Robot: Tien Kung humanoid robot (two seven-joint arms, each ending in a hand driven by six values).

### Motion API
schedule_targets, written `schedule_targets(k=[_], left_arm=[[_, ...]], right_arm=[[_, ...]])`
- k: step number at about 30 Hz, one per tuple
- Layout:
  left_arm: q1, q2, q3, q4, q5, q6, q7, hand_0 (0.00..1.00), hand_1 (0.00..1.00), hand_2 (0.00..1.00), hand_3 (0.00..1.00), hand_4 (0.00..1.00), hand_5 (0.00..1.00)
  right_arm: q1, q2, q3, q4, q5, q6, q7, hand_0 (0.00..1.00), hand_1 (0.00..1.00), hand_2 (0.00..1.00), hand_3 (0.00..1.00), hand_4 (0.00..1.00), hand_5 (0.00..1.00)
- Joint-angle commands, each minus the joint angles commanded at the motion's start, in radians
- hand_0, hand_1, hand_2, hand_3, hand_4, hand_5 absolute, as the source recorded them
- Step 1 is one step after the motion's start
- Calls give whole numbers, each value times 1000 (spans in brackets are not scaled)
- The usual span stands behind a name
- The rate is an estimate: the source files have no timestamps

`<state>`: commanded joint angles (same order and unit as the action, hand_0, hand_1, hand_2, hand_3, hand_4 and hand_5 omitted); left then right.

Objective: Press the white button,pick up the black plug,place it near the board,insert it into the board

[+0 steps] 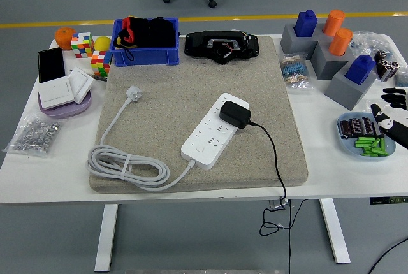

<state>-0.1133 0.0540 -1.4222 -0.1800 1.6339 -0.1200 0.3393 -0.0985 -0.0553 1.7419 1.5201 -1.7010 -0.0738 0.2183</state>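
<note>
A white power strip (213, 130) lies diagonally on the beige mat (191, 83). The black plug (234, 115) sits on the strip's far end, and its black cord (275, 159) runs over the mat's front edge and hangs below the table. The strip's white button (200, 148) is near its front end. Its white cable (127, 165) coils at the mat's left and ends in a white plug (133, 92). My right hand (393, 113) is at the right edge above a blue dish (347, 145), fingers spread, holding nothing. The left hand is out of view.
A blue bin (145, 41) and a black device (221, 45) stand at the back. Grey blocks with blue and orange pegs (331, 44) are at the back right. Cubes (83, 44), a purple tray with white switches (62, 92) and a bag of nuts (35, 135) lie left.
</note>
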Motion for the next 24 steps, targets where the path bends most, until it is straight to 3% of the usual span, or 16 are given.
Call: schedule_targets(k=[24], left_arm=[[-6,-4,0,0,4,-1,2,685,674,658,682,555,191]], right_arm=[[7,3,-5,-6,-3,7,-16,633,612,562,601,782,236]])
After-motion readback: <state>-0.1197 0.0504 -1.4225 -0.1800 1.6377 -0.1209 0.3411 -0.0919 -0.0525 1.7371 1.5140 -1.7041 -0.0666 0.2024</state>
